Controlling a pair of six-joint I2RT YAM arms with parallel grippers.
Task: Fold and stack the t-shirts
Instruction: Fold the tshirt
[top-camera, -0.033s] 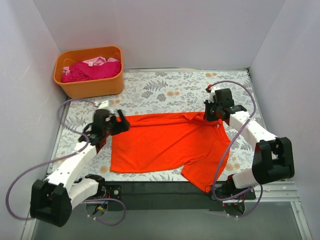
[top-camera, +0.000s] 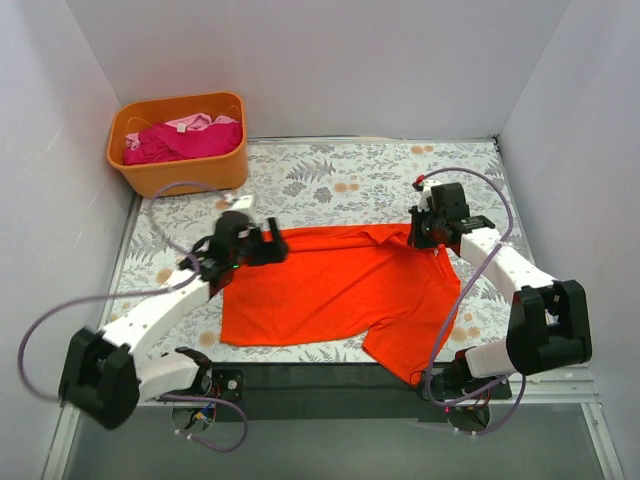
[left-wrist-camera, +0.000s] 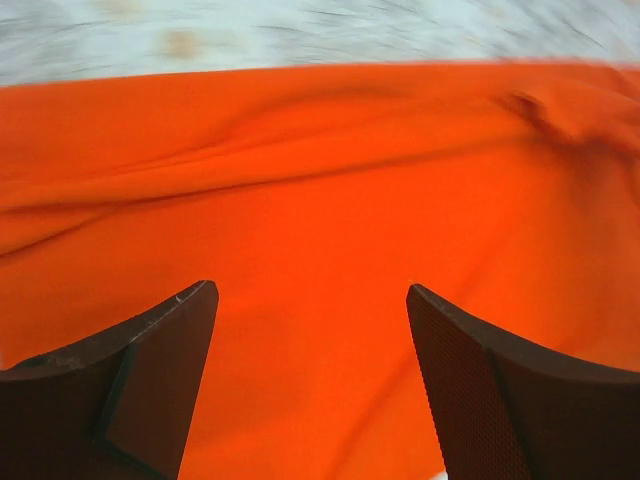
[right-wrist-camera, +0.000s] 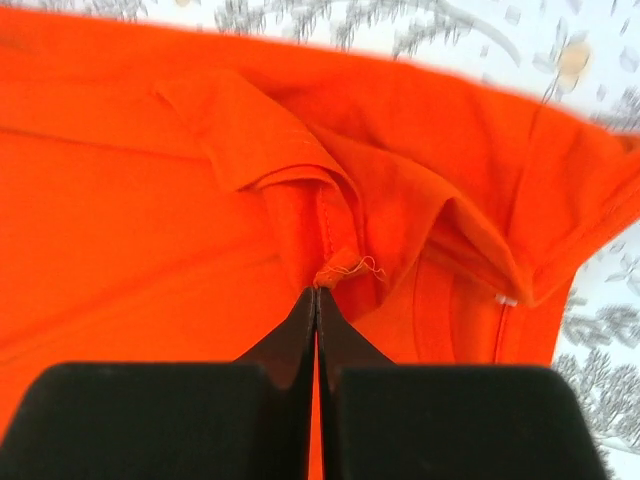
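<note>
A bright orange-red t-shirt (top-camera: 340, 285) lies spread on the floral table, one sleeve hanging toward the near edge. My right gripper (top-camera: 418, 236) is shut on a small bunched fold of its fabric (right-wrist-camera: 340, 268) near the collar at the top right; in the right wrist view the gripper (right-wrist-camera: 317, 291) has its jaws pressed together on it. My left gripper (top-camera: 274, 246) hovers open over the shirt's top left part. In the left wrist view that gripper (left-wrist-camera: 310, 292) has only orange cloth (left-wrist-camera: 320, 200) between its wide-apart fingers. Magenta pink (top-camera: 185, 142) and pale pink (top-camera: 196, 122) t-shirts lie bundled in the tub.
An orange plastic tub (top-camera: 185, 175) stands at the table's back left corner. White walls close in the left, back and right sides. Floral tabletop (top-camera: 340, 180) shows behind the shirt and along its left side. A black strip runs along the near edge (top-camera: 320, 375).
My left arm has moved slightly to the right, its open gripper still over the shirt's top left part. The right gripper has stayed in place.
</note>
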